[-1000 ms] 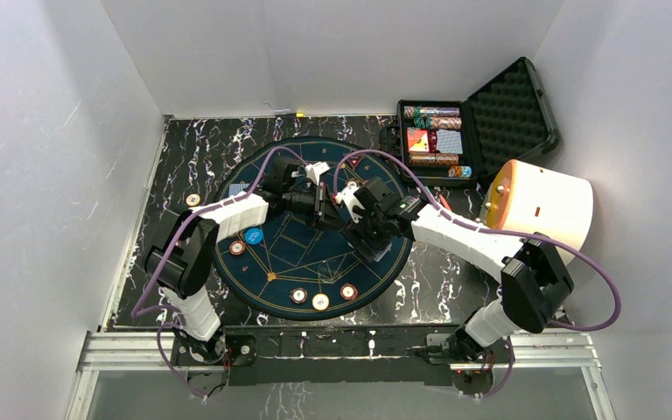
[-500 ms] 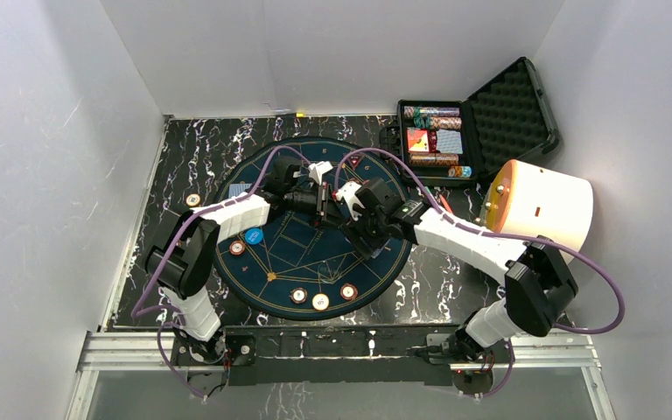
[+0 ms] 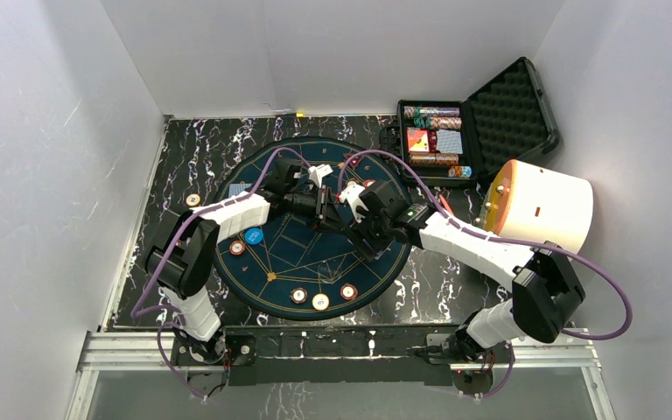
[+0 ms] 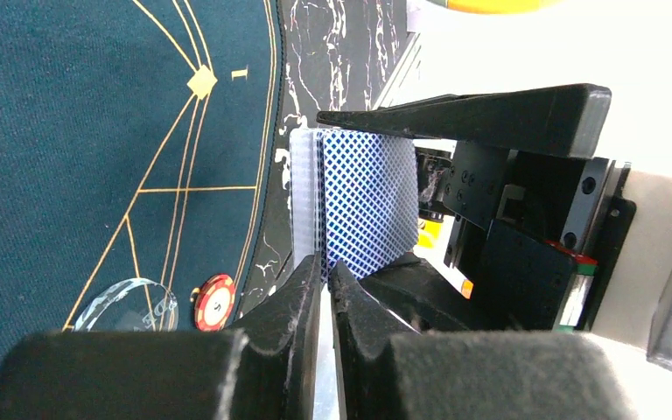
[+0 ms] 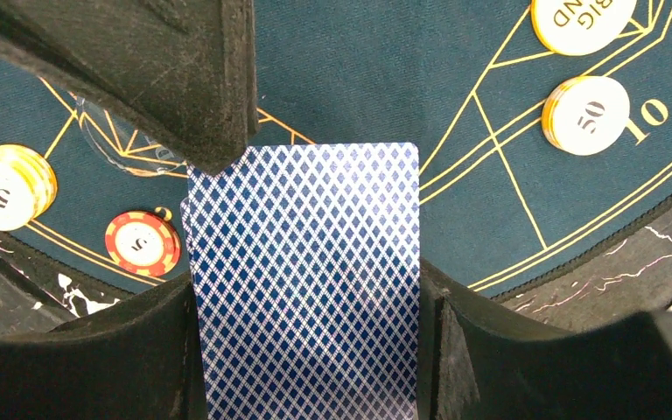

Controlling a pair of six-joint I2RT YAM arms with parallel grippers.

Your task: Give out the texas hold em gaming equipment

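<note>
Your felt mat (image 3: 315, 254) is laid flat, and the open case (image 3: 512, 109) at the far right holds more stock. Dealing looks unfinished: your right gripper (image 5: 306, 289) is clamped across the deck of cards (image 5: 306, 219) above the mat, while your left gripper (image 4: 324, 271) has its fingers nearly together at the deck's edge, and you cannot tell if they pinch a card. Several chips (image 3: 319, 301) and the blue button (image 3: 254, 234) already lie out

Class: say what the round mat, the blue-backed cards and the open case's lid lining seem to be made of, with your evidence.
The mat: likely felt or similar cloth; matte, faintly fuzzy, with printed gold lines.
The cards: probably coated card or plastic; thin, flat, slight sheen on the printed pattern.
The lid lining: apparently black foam; dimpled egg-crate surface.
</note>
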